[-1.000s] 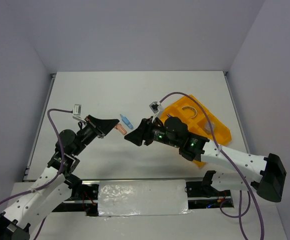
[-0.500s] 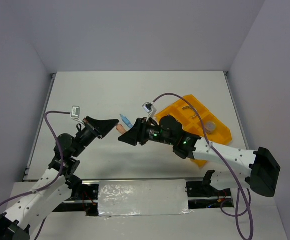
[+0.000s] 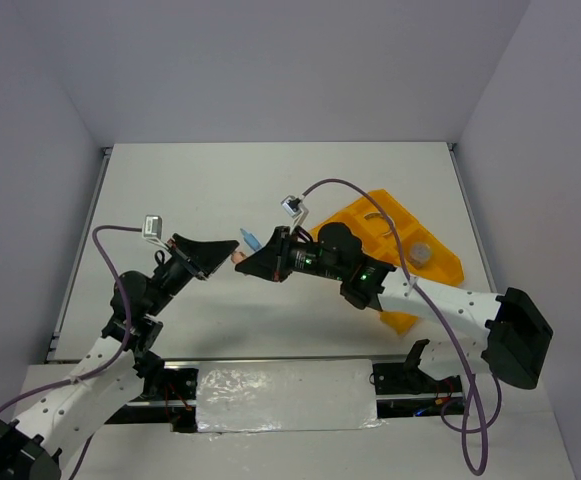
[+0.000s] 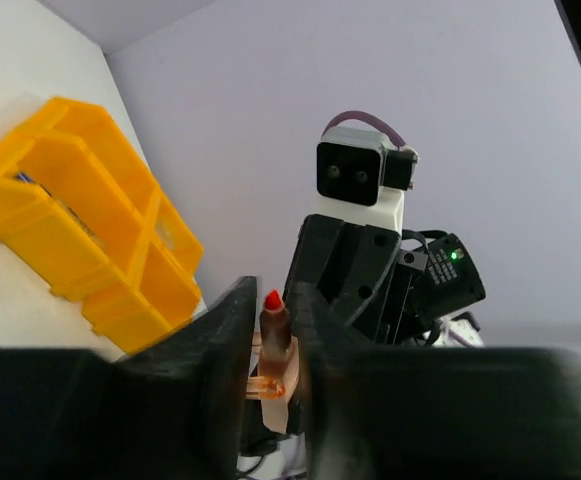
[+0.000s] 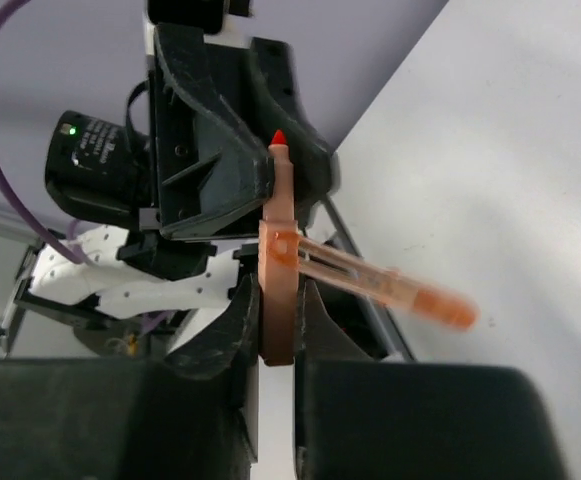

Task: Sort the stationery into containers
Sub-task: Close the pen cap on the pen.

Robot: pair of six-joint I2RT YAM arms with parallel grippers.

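Observation:
A salmon-pink pen-like piece (image 3: 239,256) with a red tip hangs above the table between both grippers. My left gripper (image 3: 232,244) is opening around its red-tipped end, seen between the fingers in the left wrist view (image 4: 273,335). My right gripper (image 3: 246,264) is shut on its other end (image 5: 279,255), and a clear orange-ended stem (image 5: 425,298) sticks out sideways. A blue pen-like piece (image 3: 255,240) lies on the table just beyond. The orange-yellow tray (image 3: 440,268) at right holds a tan tape ring (image 3: 378,222) and a clear cup (image 3: 421,254).
The tray also shows at the left of the left wrist view (image 4: 80,240). White walls close in the table at the back and both sides. Purple cables loop over both arms.
My right gripper has moved left from the tray side to meet my left gripper and now grips the pink piece. My left gripper has stayed nearly still, and is now letting it go.

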